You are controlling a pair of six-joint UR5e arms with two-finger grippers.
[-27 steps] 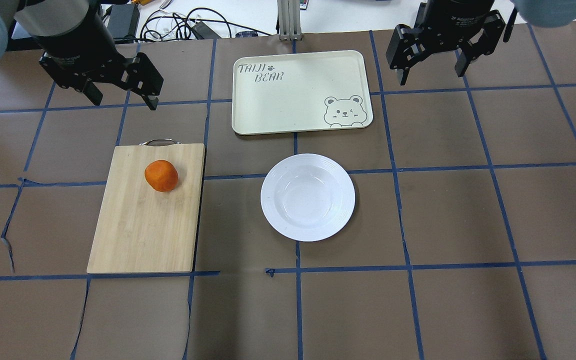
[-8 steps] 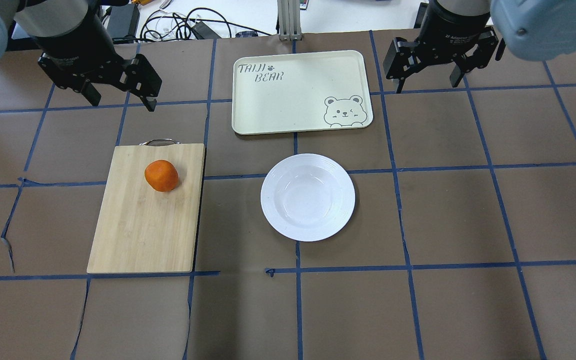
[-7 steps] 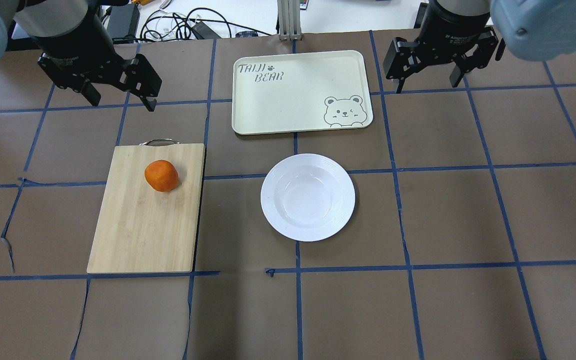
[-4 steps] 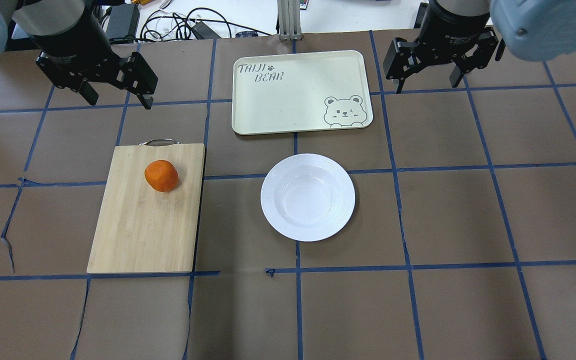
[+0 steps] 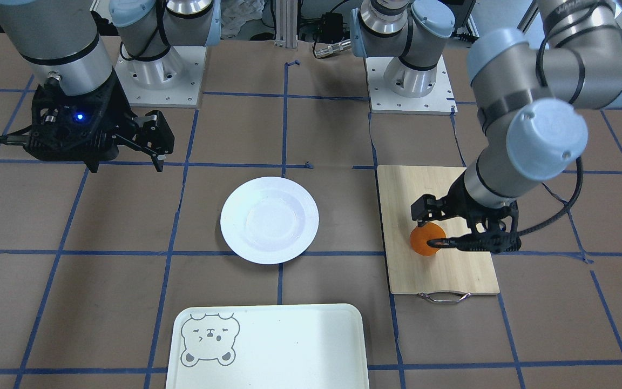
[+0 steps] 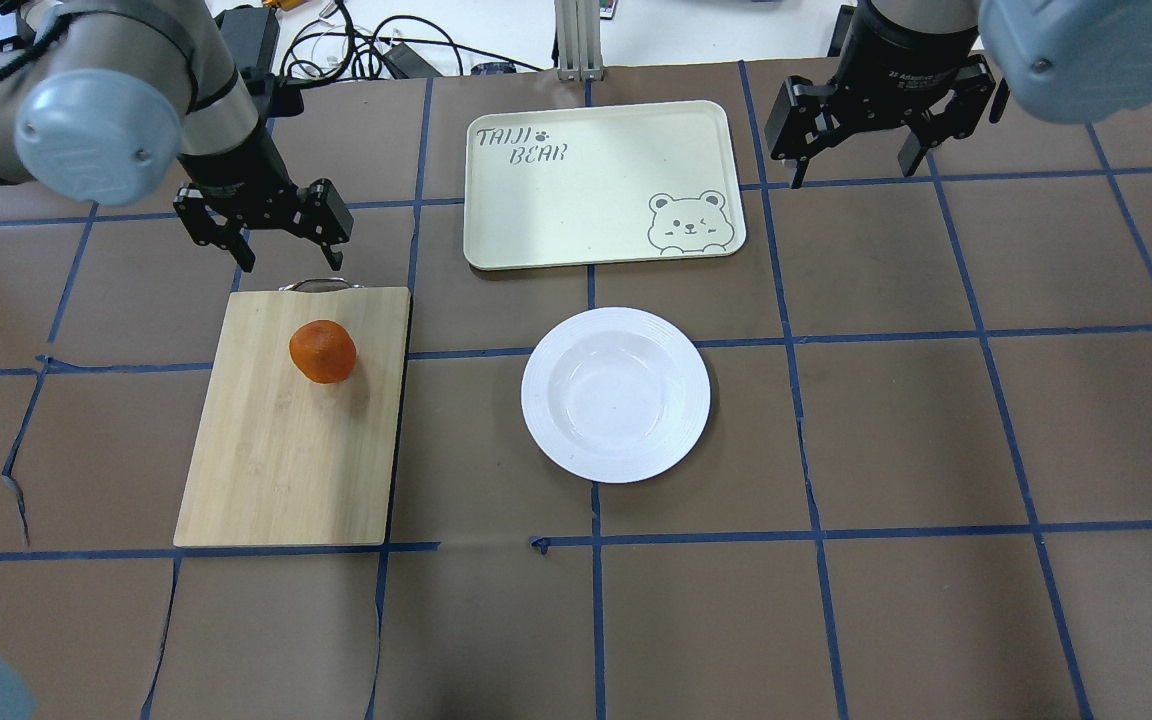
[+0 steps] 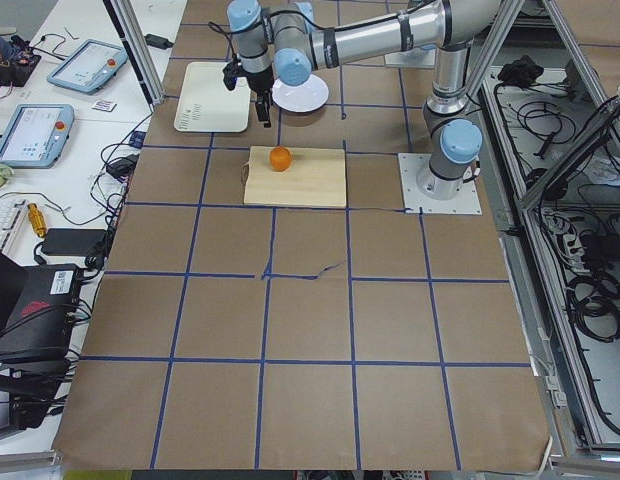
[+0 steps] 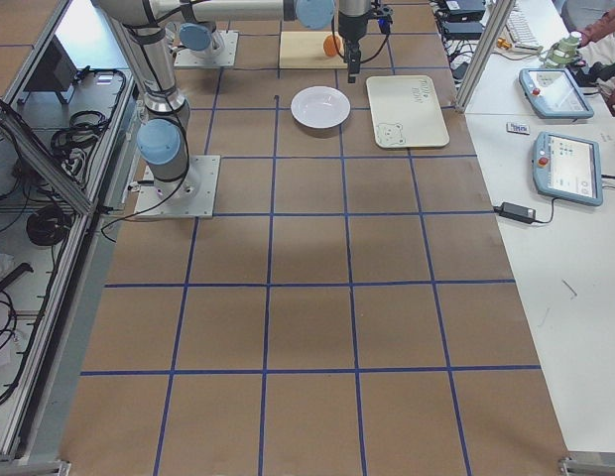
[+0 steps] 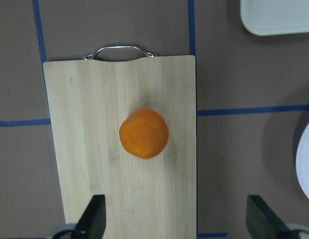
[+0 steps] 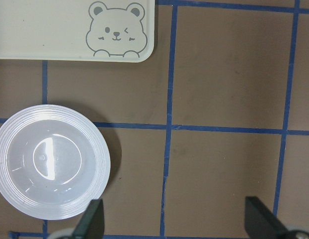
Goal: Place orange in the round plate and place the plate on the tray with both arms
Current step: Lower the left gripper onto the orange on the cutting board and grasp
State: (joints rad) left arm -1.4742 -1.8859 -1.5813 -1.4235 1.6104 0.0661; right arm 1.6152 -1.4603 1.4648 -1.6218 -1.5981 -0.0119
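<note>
Two sets of jaws, both spread and empty. My left gripper (image 6: pixel 289 262) hangs over the cutting board (image 6: pixel 276 470), the orange (image 6: pixel 322 351) lying near its handle edge. My right gripper (image 6: pixel 853 172) hovers beside the tray (image 6: pixel 586 190), its bear corner near the round plate (image 6: pixel 538 395).

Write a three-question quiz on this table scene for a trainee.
1. Fill in: the orange rests on the ____.
2. True or false: the plate holds nothing.
3. The left pincer is:
A) open, holding nothing
B) shut on the orange
C) gripping the plate's rim

Key:
1. cutting board
2. true
3. A
</note>
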